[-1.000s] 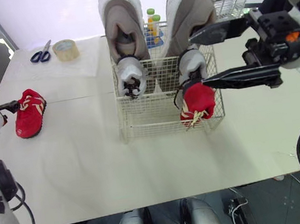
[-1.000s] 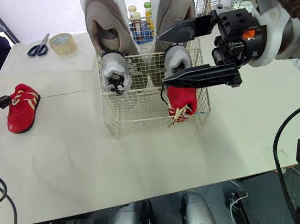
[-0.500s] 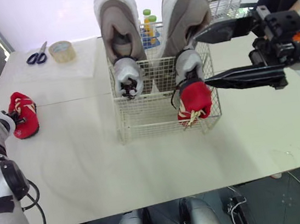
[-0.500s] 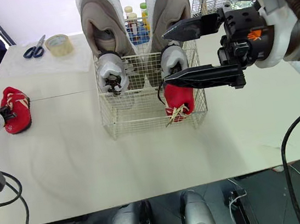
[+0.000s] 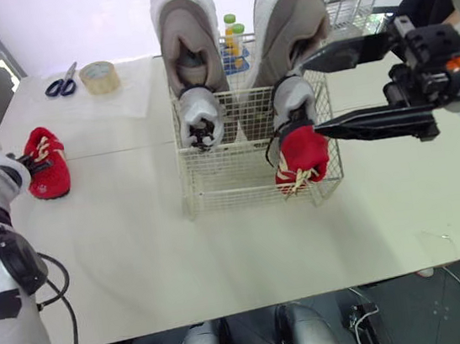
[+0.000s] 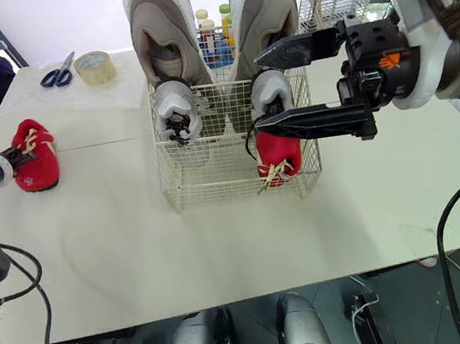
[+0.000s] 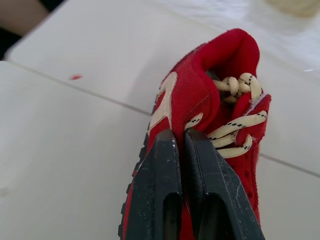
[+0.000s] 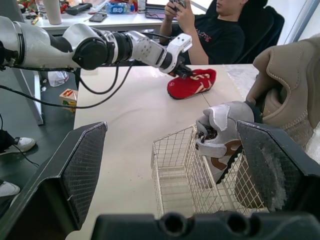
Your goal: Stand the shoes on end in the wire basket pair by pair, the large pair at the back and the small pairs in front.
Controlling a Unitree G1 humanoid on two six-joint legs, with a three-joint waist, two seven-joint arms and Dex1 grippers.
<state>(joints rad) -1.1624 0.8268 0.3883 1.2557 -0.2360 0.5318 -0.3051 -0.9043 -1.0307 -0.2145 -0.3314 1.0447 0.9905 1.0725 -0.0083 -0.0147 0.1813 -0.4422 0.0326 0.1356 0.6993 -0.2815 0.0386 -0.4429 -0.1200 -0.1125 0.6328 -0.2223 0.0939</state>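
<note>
While one red shoe (image 5: 46, 152) is clamped by the left gripper (image 7: 179, 136) near the left edge of the table (image 5: 223, 249), right gripper (image 5: 311, 96) spread wide beside the wire basket (image 5: 240, 183), second red shoe (image 5: 304, 154) stood front-right inside, scissors (image 5: 60, 82) and tape (image 5: 99, 76) far left, person (image 8: 220, 30) seated beyond the left end.

The left gripper (image 5: 28, 161) only touched the edge of the red shoe (image 5: 50, 168) with its tips a second ago. Now its fingers (image 7: 160, 165) are pinched together on the shoe's side, beside the laces. The arm has reached further in toward the shoe. The shoe has turned from a slant to lie nearly straight, and sits slightly farther back on the table (image 5: 138, 243).
</note>
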